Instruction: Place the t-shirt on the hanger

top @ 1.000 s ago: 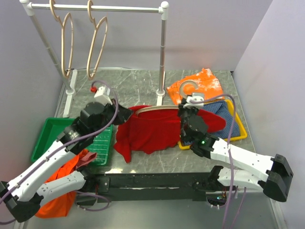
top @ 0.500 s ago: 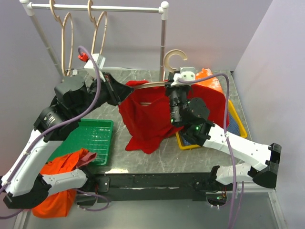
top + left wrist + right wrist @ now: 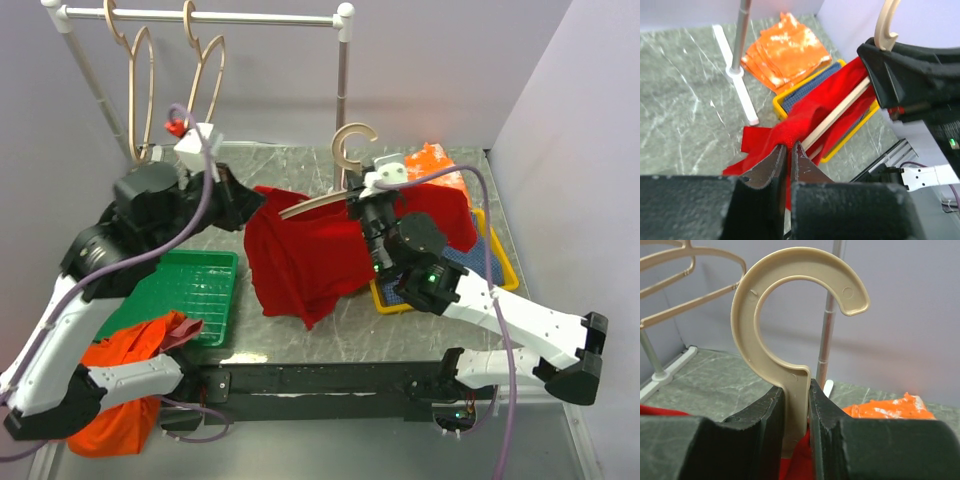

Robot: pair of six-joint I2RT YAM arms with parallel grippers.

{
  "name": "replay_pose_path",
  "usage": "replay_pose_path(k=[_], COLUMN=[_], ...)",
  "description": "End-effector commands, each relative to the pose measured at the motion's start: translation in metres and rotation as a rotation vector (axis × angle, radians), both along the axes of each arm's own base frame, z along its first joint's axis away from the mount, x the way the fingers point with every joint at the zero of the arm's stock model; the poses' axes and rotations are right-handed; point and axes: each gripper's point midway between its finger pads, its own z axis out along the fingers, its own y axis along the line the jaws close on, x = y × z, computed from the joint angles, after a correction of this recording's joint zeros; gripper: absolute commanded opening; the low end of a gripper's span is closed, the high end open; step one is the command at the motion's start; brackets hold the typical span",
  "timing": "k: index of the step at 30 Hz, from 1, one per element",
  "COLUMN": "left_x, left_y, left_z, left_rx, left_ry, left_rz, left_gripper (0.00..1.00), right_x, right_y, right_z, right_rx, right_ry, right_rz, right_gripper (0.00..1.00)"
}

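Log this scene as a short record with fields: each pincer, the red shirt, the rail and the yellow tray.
left pincer: shut on the t-shirt at its edge
right pincer: shut on the hanger, just below its hook
t-shirt: partly draped over the hanger, held up between the arms
rail: two spare hangers hanging
yellow tray: blue cloth inside

Rack post (image 3: pixel 342 90) in way, nr hanger (image 3: pixel 318 205).

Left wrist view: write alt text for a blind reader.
The left hand pinches a fold of the red t-shirt, draped over the pale hanger held at its neck by the right hand. Behind lie a yellow tray and folded orange cloth.
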Motion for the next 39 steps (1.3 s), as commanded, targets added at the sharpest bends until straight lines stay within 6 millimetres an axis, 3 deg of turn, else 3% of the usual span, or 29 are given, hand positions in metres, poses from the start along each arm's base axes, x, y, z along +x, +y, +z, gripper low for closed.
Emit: replay_pose_path(k=[1,3,7,10,13,16,17,20,23,24,26,28,30,32,36,38,39], left_x=[-0.017,-0.018,-0.024,-0.029,-0.027,-0.028,-0.035,-0.037,-0.035,-0.035,-0.029,-0.01,-0.001,0.01,0.015,0.011,0.009], left_y=[0.021,0.016,0.01,-0.007,-0.03,-0.036,-0.039,-0.049,-0.058,-0.06,-0.062,-0.057,-0.052,-0.042,-0.009,0.011,0.018], left_z=[0.035,0.027,0.03,0.03,0.014,0.013,0.018,0.019,0.01,0.007,-0.003,-0.005,0.002,0.025,0.072,0.094,0.101], left_rx=[-0.039,-0.005,0.002,0.004,0.058,0.023,-0.001,-0.019,-0.006,-0.005,0.004,0.004,-0.003,-0.048,-0.146,-0.197,-0.212], left_ry=[-0.132,-0.123,-0.137,-0.142,-0.102,-0.107,-0.121,-0.135,-0.132,-0.124,-0.112,-0.119,-0.143,-0.199,-0.326,-0.384,-0.402], left_rz=[0.002,-0.033,-0.093,-0.192,-0.304,-0.325,-0.365,-0.419,-0.456,-0.467,-0.452,-0.341,-0.285,-0.186,-0.009,0.065,0.084], left_gripper=[0.07,0.06,0.08,0.09,0.08,0.1,0.11,0.14,0.22,0.35,0.48,0.69,0.82,0.99,0.96,0.96,0.96], right_x=[-0.008,-0.01,-0.009,-0.017,-0.023,-0.012,-0.012,-0.022,-0.013,-0.007,0.007,0.007,0.011,0.022,0.031,0.028,0.029], right_y=[-0.017,-0.018,-0.02,0.0,0.018,0.018,0.016,0.034,0.028,0.019,0.003,0.005,-0.006,-0.008,-0.021,-0.028,-0.045], right_z=[0.033,0.039,0.053,0.053,0.041,0.02,0.021,0.015,0.007,0.007,0.005,0.011,0.02,0.011,0.024,0.042,0.069], right_rx=[0.092,0.09,0.08,0.095,0.052,0.018,0.038,0.039,0.065,0.073,0.109,0.165,0.207,0.175,0.219,0.276,0.324], right_ry=[-0.036,-0.045,-0.044,-0.029,0.0,0.038,0.025,0.029,0.057,0.065,0.105,0.113,0.104,0.144,0.141,0.127,0.088], right_rz=[0.054,0.058,0.051,0.156,0.183,0.1,0.101,0.224,0.157,0.116,0.108,0.212,0.199,0.154,0.13,0.182,0.168], right_gripper=[0.0,0.0,0.0,0.0,0.0,0.0,0.0,0.0,0.0,0.0,0.0,0.0,0.0,0.0,0.0,0.0,0.0])
